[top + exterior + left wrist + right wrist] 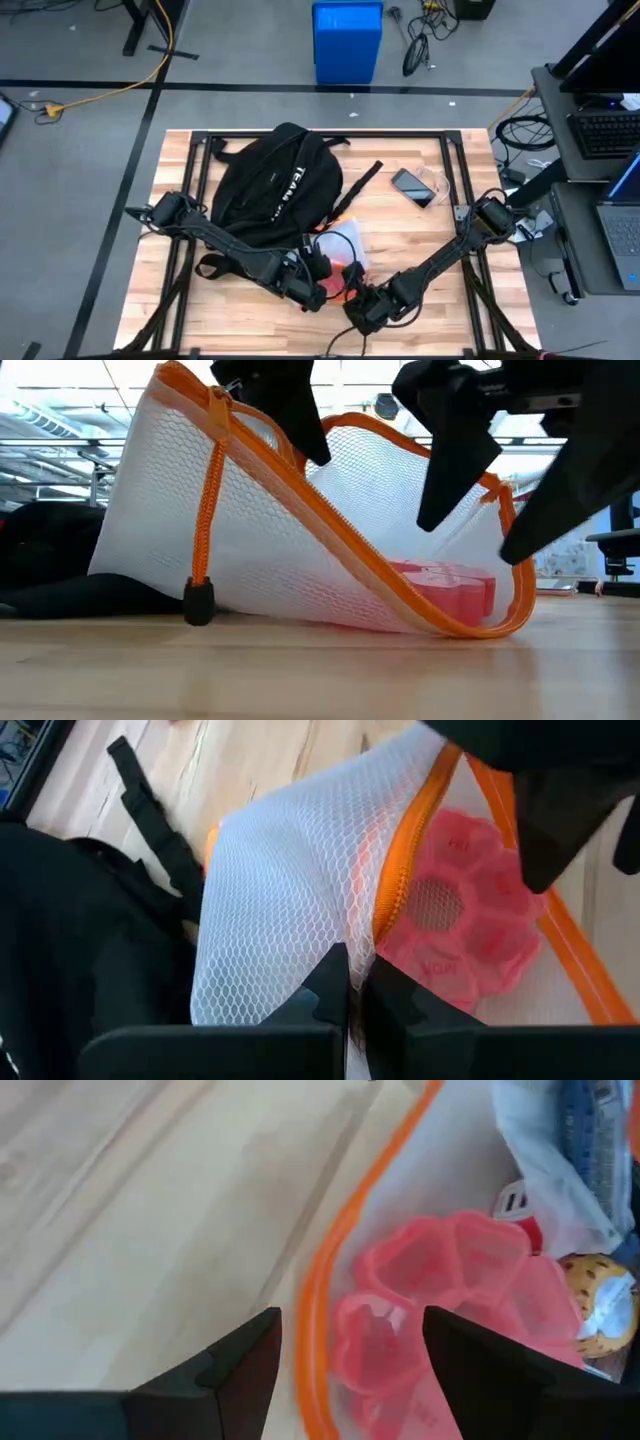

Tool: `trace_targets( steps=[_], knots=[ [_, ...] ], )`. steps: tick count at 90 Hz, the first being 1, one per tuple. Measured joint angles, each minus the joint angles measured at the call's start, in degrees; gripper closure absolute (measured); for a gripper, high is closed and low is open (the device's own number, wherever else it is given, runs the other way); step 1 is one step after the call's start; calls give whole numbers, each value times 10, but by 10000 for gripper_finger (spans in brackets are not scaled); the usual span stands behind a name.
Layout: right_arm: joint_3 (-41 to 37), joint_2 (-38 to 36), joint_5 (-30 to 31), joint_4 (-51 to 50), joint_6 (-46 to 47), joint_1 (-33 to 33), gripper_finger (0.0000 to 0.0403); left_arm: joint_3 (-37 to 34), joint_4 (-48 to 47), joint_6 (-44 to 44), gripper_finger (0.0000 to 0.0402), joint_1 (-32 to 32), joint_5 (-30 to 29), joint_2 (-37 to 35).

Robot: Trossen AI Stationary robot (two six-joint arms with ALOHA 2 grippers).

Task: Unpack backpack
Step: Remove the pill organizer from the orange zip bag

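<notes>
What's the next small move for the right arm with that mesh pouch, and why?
Probably ease the right end effector forward and close on the pink pill organizer. Its jaws are open, straddling the orange zipper edge of the white mesh pouch, while the left end effector pinches the mesh, holding the mouth up.

A phone (412,187) lies on the table (420,250); a blue bin (347,42) stands beyond.

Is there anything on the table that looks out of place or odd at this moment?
Nothing looks spilled or damaged. The white mesh pouch stands propped up in a tent shape, because the left gripper pinches its mesh. The pink pill organizer lies inside it, and the right gripper is open over it.
</notes>
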Motion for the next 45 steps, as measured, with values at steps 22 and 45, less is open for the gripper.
trace_targets(
  steps=[22,45],
  knots=[
    [0,0,25,14,42,-19,160,11,-2,0,401,-1,-3,-1],
    [0,0,-31,19,69,-31,125,11,-6,0,401,-2,-3,-1]
  ],
)
